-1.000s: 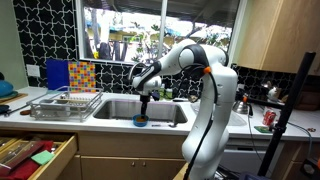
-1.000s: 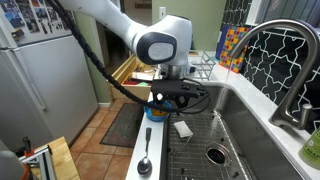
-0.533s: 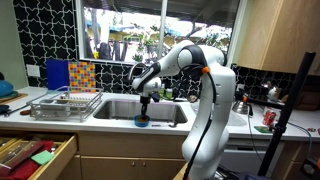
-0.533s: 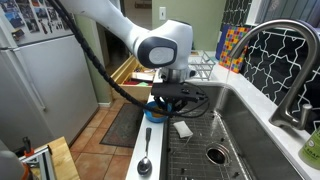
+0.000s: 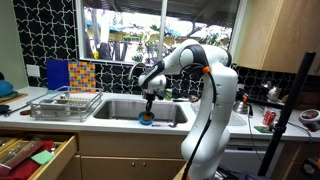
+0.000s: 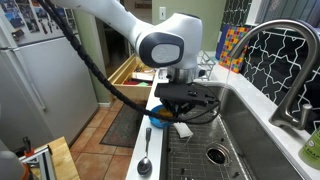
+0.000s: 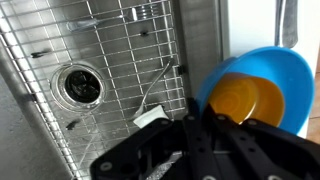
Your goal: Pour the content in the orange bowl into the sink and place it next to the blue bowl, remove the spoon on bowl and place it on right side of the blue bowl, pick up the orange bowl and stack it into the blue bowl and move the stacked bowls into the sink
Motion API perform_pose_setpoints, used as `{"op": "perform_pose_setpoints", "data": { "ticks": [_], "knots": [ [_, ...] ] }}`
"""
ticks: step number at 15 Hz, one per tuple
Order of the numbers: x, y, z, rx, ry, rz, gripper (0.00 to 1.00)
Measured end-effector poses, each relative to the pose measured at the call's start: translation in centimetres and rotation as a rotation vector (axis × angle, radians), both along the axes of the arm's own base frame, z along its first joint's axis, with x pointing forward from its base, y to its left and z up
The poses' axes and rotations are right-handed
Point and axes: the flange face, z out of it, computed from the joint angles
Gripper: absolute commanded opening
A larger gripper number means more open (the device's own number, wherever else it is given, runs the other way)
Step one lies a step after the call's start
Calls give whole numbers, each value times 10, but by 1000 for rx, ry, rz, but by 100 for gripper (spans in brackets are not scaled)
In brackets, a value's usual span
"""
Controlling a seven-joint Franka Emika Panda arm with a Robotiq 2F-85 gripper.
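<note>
Sunk in the pale counter (image 6: 142,142) is the wide steel sink (image 6: 250,125), with a wire grid (image 7: 110,50) on its floor. Over it bends the big white robot arm (image 5: 205,90). On the counter just beside the sink stands a wire dish rack (image 5: 65,103). By the front edge of the sink is the blue bowl (image 7: 290,70), and the orange bowl (image 7: 240,98) sits inside it. The dark jaws are pinched shut on the blue bowl's rim, on the side that faces the sink. Whether the bowls rest on the counter or hang above it cannot be told. A spoon (image 6: 145,163) lies alone on the front strip of counter, apart from the bowls. The round drain (image 7: 80,85) is in the sink floor.
</note>
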Motion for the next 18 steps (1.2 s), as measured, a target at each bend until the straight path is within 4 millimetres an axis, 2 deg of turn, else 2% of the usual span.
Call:
{"op": "perform_pose_setpoints", "data": {
  "ticks": [4, 6, 7, 15, 16, 18],
  "knots": [
    [-19, -50, 13, 8, -32, -114, 2],
    [-25, -64, 16, 33, -49, -160, 2],
    [-26, -66, 16, 48, -55, -177, 7],
    [-25, -65, 16, 79, -64, -200, 7],
    [-25, -65, 16, 79, -64, -200, 2],
    [-25, -65, 16, 79, -63, -203, 2]
  ]
}}
